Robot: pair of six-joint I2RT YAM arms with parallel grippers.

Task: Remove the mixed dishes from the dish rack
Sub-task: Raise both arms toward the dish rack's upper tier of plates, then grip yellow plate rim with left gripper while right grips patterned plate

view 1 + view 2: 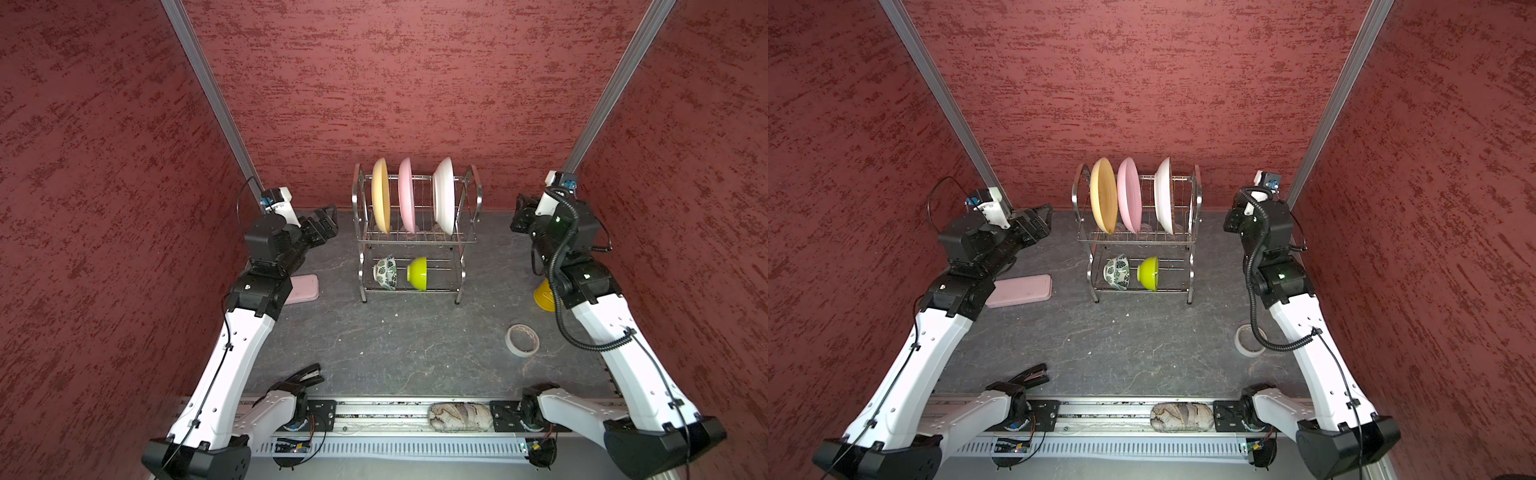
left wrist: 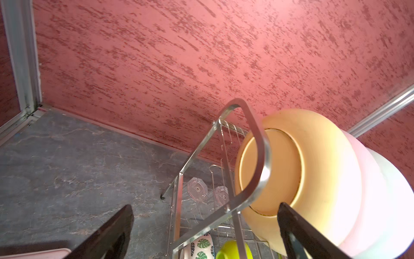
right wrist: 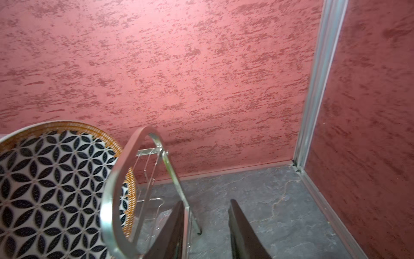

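The steel dish rack [image 1: 415,241] [image 1: 1138,240] stands at the back middle. Its upper tier holds a tan-yellow plate [image 1: 380,195] [image 2: 313,157], a pink plate [image 1: 406,195] and a white black-patterned plate [image 1: 444,195] [image 3: 51,186], all on edge. On the lower tier lie a green-leaf bowl [image 1: 386,272] and a lime-green bowl [image 1: 417,273]. Two clear tumblers [image 2: 197,188] show behind the plates. My left gripper [image 1: 328,220] [image 2: 205,205] hangs wide open, left of the rack. Right of it, my right gripper [image 1: 521,212] [image 3: 206,201] has a narrower gap, with nothing between its fingers.
A flat pink box [image 1: 303,289] lies under the left arm. A yellow bucket [image 1: 543,295] is mostly hidden behind the right arm. A tape roll [image 1: 522,338], a black stapler [image 1: 307,374] and a patterned pouch [image 1: 459,417] lie nearer the front. Red walls close three sides.
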